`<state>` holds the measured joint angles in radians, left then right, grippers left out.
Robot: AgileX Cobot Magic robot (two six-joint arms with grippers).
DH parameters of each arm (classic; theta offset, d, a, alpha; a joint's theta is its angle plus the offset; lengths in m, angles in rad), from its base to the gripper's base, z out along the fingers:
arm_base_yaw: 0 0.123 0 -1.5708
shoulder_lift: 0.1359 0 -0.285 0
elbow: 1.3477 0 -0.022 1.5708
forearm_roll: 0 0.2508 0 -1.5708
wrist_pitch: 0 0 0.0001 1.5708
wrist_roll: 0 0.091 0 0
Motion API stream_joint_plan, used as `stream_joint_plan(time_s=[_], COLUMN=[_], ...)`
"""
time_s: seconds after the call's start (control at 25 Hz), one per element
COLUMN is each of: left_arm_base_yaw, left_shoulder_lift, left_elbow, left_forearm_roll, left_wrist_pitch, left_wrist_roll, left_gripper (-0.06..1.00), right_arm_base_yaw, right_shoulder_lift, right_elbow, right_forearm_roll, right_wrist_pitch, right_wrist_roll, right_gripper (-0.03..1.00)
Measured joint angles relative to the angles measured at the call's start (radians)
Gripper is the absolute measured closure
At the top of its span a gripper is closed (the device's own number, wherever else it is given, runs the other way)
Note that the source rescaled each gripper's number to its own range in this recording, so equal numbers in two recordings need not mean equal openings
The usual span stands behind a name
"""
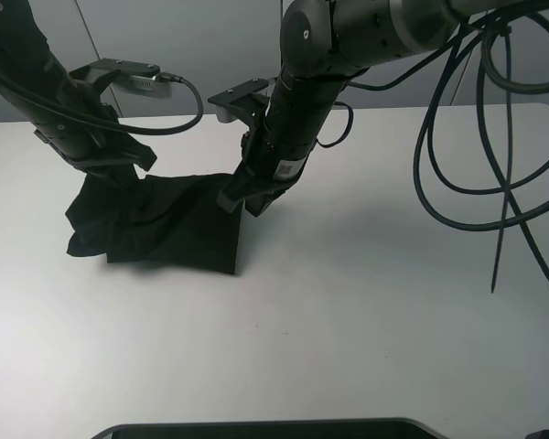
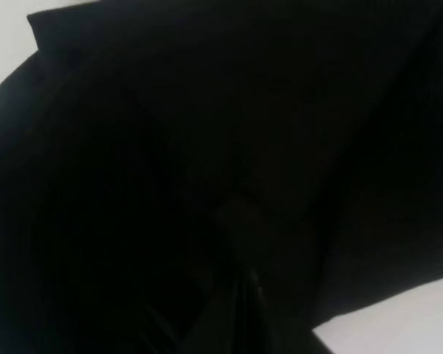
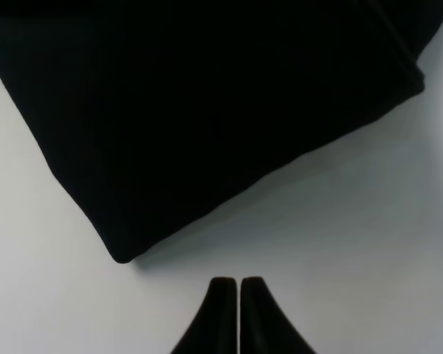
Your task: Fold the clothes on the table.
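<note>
The black shirt [image 1: 156, 224] lies bunched on the white worktop [image 1: 348, 320]. My right pincer [image 3: 240, 291] is pinched tight with nothing in it, just beside the shirt's corner. My left pincer holds part of the shirt up. I think folding has started; next I must grab an edge.

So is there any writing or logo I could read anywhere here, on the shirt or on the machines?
None can be read.
Black shirt: bunched up, plain black in all three views; no print or neck label shows.
Right arm: a small pale sticker near the wrist, too small and blurred to read.
Table: plain white, no marks.
</note>
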<state>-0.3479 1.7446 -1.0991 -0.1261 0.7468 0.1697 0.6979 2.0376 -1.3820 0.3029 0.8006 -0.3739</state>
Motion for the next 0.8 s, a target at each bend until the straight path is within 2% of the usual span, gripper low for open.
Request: stream_joint_plan(time_s=[0.12, 0.28, 0.44, 0.6, 0.72, 0.8], left_arm_base_yaw=[0.000, 0.000, 0.000, -0.001, -0.001, -0.001], left_shoulder_lift=[0.055, 0.142, 0.174, 0.174, 0.174, 0.174], left_elbow=[0.000, 0.000, 0.000, 0.000, 0.000, 0.000], left_forearm_roll=[0.067, 0.267, 0.338, 0.463, 0.489, 0.455], left_wrist_pitch=[-0.010, -0.008, -0.007, 0.000, 0.012, 0.012], left_wrist_roll=[-0.054, -0.213, -0.284, -0.397, -0.416, -0.385], left_gripper=[0.94, 0.94, 0.94, 0.94, 0.94, 0.94], right_arm_base_yaw=[0.000, 0.000, 0.000, 0.000, 0.000, 0.000], right_shoulder_lift=[-0.004, -0.044, -0.098, -0.122, -0.131, -0.133], right_elbow=[0.000, 0.000, 0.000, 0.000, 0.000, 0.000], right_forearm_roll=[0.000, -0.002, -0.002, -0.002, -0.002, -0.004], right_wrist_pitch=[-0.004, -0.004, -0.009, -0.009, -0.009, -0.009], right_wrist_roll=[0.000, 0.000, 0.000, 0.000, 0.000, 0.000], right_gripper=[0.96, 0.96, 0.96, 0.96, 0.96, 0.96])
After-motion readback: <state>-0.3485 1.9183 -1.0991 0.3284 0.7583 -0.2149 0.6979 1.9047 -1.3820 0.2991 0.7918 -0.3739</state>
